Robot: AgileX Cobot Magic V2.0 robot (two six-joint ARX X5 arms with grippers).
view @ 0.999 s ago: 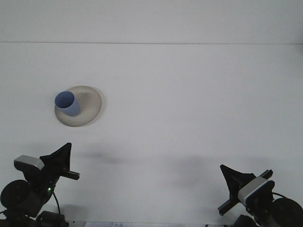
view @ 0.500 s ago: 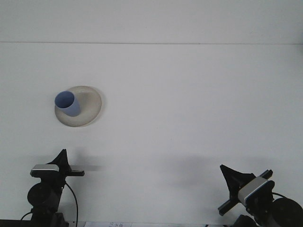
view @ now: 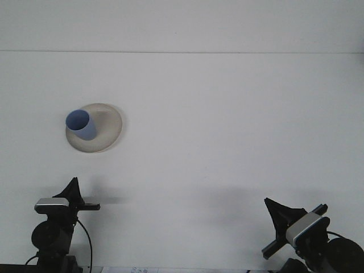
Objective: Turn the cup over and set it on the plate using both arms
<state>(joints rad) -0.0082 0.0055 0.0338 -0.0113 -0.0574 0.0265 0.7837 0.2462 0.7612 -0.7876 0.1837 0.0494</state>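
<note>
In the front view, the blue cup stands with its mouth up on the left part of the beige plate, on the left half of the white table, so the task looks finished or almost finished. Both arms are at the near edge, the left gripper low and the right one higher, well apart from the plate. The left end effector and the right end effector hold nothing; I cannot tell how far each is open.
</note>
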